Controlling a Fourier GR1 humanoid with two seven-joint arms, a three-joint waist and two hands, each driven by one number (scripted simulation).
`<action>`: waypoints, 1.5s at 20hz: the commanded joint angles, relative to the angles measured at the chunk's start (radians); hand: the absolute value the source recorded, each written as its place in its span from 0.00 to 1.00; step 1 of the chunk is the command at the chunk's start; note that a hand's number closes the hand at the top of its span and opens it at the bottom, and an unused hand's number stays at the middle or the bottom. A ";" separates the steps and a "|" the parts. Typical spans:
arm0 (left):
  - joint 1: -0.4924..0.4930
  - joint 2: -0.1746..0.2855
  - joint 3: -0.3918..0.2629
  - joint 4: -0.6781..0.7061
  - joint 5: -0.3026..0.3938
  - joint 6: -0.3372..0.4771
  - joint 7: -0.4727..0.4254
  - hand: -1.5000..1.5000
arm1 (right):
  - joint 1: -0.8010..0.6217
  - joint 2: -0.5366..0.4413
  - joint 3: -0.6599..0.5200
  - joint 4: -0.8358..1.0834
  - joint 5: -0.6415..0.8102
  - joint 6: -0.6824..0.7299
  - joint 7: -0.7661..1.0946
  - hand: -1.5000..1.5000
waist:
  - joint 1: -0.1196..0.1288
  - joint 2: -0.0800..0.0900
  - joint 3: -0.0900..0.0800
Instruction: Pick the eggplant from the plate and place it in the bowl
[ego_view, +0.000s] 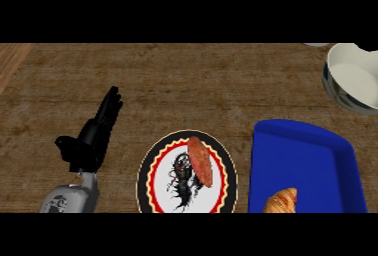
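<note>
Eggplant (200, 161) is just sitting on the plate (148, 172) while the left hand (90, 141) is hovering left of that plate, fingers (111, 107) straight and empty, so grasping's probably next.

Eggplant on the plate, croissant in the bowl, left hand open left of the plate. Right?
No: the head view shows the croissant on the blue tray, not in the bowl. The eggplant is on the plate, and the left hand is open left of it.
</note>
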 joint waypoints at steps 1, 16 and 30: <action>0.002 -0.001 -0.007 0.004 -0.010 -0.005 0.001 0.50 | -0.021 0.043 -0.057 0.221 0.041 0.007 -0.137 1.00 | 0.005 0.003 0.001; -0.002 0.014 0.005 0.020 -0.005 -0.037 -0.027 0.50 | -0.052 0.107 -0.235 0.716 0.007 0.094 -0.459 1.00 | 0.029 0.012 0.003; -0.035 -0.030 -0.005 0.013 -0.020 0.004 0.016 0.50 | -0.021 0.071 -0.480 0.749 -0.199 0.188 -0.831 0.00 | 0.013 0.007 0.004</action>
